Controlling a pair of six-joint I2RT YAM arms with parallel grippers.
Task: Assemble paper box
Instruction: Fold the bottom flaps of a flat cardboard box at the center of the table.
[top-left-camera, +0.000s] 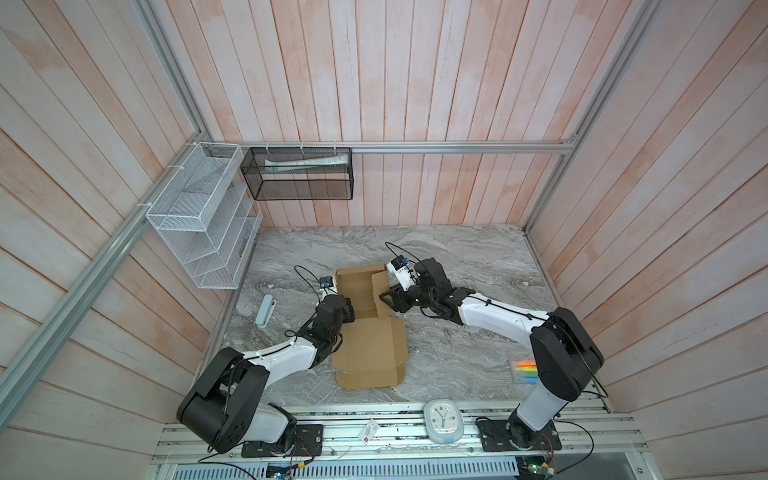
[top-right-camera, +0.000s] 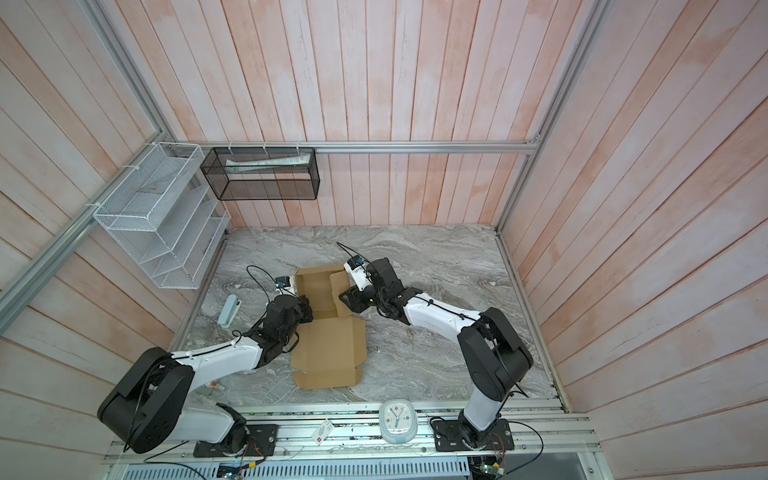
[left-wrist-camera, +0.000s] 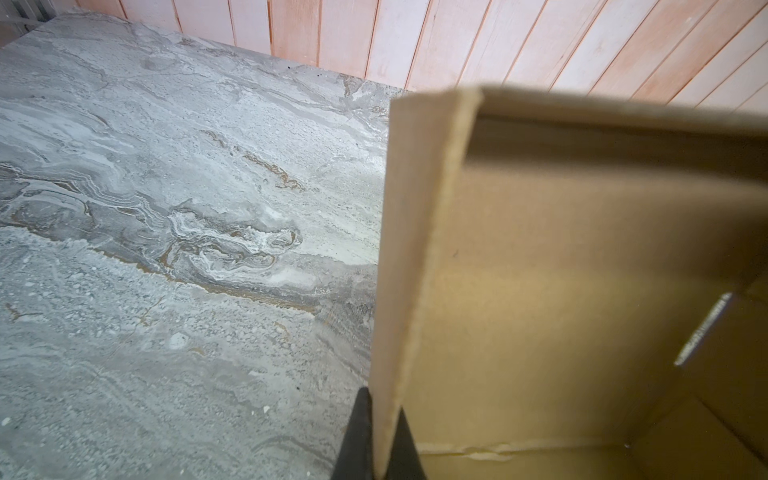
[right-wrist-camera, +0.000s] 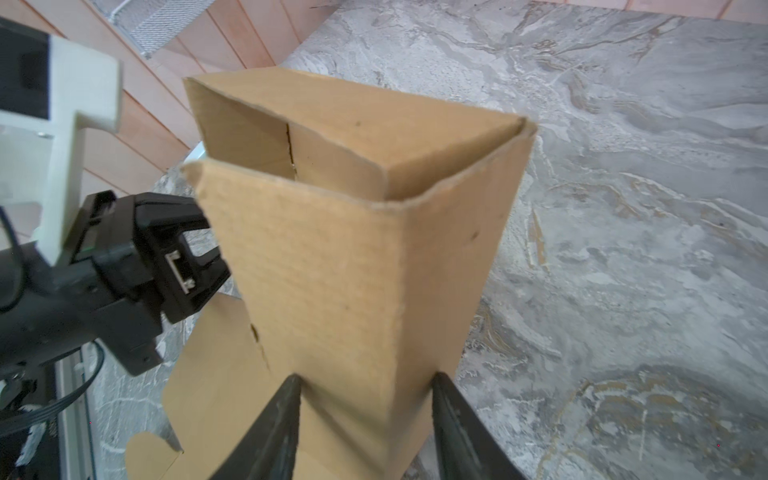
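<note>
On paper box (top-left-camera: 370, 349) walls: left end effector (left-wrist-camera: 382, 401) clamped, right end effector (right-wrist-camera: 368, 378) unclear

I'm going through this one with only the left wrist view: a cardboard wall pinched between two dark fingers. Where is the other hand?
Observer: The right hand is at the opposite side wall of the paper box, one finger on either side of that folded-over wall. I cannot tell whether it is squeezing.
Reviewer: Is the lid up yet?
Observer: No. In both top views the lid panel lies flat on the table, on the robot's side of the raised walls.
Reviewer: Anything loose nearby?
Observer: A pale blue-grey oblong item lies on the table beside the left arm, apart from the box.
</note>
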